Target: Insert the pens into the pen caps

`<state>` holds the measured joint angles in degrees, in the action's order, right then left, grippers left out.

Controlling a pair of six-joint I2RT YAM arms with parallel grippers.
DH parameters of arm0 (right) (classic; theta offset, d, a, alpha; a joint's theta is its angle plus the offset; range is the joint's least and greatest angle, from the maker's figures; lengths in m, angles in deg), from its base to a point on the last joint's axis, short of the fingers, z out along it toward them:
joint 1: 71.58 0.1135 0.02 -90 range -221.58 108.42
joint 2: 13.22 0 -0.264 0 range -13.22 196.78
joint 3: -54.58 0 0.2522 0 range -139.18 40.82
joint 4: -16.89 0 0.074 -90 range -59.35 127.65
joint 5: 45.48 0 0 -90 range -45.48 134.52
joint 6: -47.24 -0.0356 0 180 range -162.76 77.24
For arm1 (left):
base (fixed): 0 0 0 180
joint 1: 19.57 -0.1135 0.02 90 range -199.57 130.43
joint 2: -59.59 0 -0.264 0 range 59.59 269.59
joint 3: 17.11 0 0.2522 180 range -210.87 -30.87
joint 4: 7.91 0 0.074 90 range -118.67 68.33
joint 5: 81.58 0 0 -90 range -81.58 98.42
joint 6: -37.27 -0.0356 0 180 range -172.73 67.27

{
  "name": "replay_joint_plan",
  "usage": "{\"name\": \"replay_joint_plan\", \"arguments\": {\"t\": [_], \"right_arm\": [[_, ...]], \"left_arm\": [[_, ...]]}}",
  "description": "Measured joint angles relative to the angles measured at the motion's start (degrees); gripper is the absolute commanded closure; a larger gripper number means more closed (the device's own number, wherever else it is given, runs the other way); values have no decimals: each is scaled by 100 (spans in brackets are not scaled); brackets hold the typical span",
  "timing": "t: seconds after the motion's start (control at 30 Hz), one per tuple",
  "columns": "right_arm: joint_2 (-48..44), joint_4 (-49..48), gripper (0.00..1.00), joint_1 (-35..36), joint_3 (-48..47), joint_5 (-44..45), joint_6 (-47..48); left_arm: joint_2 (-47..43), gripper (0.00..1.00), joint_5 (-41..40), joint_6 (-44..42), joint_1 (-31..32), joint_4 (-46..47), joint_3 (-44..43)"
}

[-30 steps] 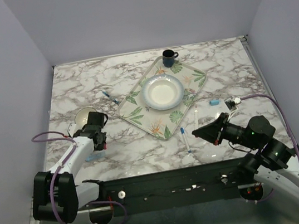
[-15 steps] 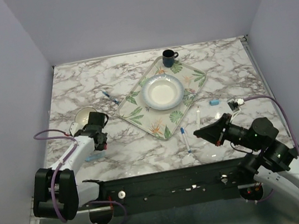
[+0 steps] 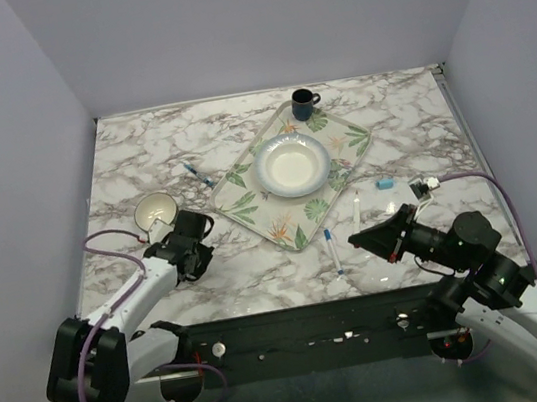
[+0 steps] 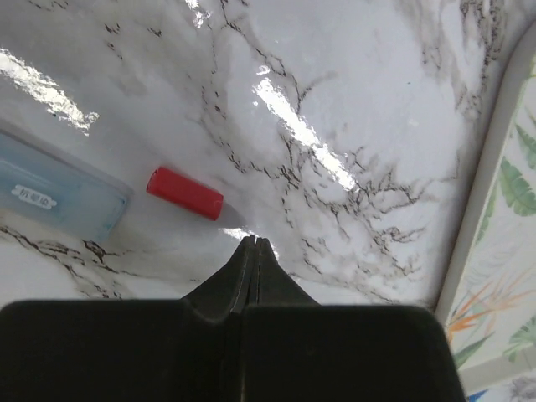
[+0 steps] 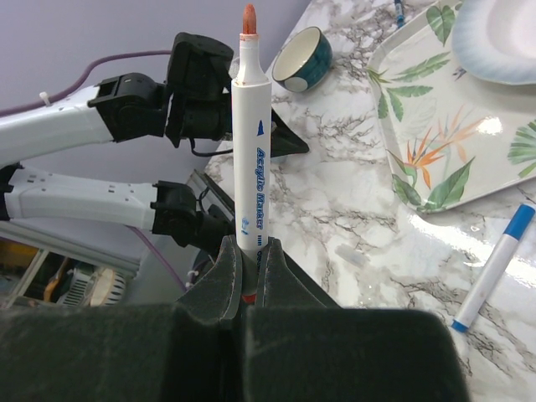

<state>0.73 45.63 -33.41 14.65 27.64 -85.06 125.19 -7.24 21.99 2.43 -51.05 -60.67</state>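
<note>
My right gripper [image 5: 249, 251] is shut on the slim white marker with the red tip [image 5: 251, 142] and holds it off the table, tip pointing towards the back of the table; this gripper also shows in the top view [image 3: 363, 239]. My left gripper [image 4: 254, 243] is shut and empty, low over the table [image 3: 197, 244]. The red cap [image 4: 185, 193] lies on the marble just beyond and left of its fingertips. A light-blue clear case lies left of the cap. The white marker with the blue tip [image 3: 333, 250] lies near the front edge. The dark blue pen [image 3: 198, 175] lies left of the tray. A light-blue cap [image 3: 384, 184] lies right of the tray.
A leaf-patterned tray [image 3: 249, 204] holds a white plate [image 3: 292, 167] and a dark mug [image 3: 305, 104]. A small bowl [image 3: 154, 210] stands behind my left gripper. A small clear piece [image 5: 352, 255] lies on the marble.
My left gripper has moved right and towards the near edge, away from the small bowl. My right gripper, with the marker, shifted slightly nearer a second ago and has held still since.
</note>
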Motion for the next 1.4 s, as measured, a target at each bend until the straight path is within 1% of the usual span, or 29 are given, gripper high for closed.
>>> {"name": "replay_joint_plan", "arguments": {"t": [0.1,0.13,0.17,0.2,0.23,0.3,0.37,0.43,0.6,0.7,0.9,1.07,1.4], "right_arm": [[4,-4,99,0,0,0,-20],[9,-7,99,0,0,-2,-26],[15,-13,99,0,0,-2,-28],[26,-13,99,0,0,-2,-31],[31,-15,99,0,0,-4,-31],[37,-24,99,0,0,-4,-31],[37,-28,99,0,0,-4,-31],[37,-26,99,0,0,-4,-31],[13,-13,99,0,0,-2,-31],[11,-2,99,0,0,-2,-28],[11,42,99,0,0,17,-7],[11,122,99,0,0,61,37],[-26,219,99,0,-4,129,155]], "left_arm": [[-442,100,-63,192,96,-343,-57],[-575,96,-136,256,96,-446,-90],[-680,86,-201,337,96,-553,-129],[-774,68,-297,444,96,-737,-214],[-852,61,-428,595,96,-942,-328],[-894,46,-614,798,96,-1202,-485],[-883,45,-739,1047,63,-1447,-656],[-831,46,-807,1351,22,-1709,-772],[-562,47,-769,2175,-4,-2227,-800],[-494,48,-723,2651,-13,-2374,-800],[-481,49,-713,3375,-13,-2385,-800],[-170,51,-667,3681,-13,-2376,-811],[487,51,-592,3827,-20,-2256,-920]]}}
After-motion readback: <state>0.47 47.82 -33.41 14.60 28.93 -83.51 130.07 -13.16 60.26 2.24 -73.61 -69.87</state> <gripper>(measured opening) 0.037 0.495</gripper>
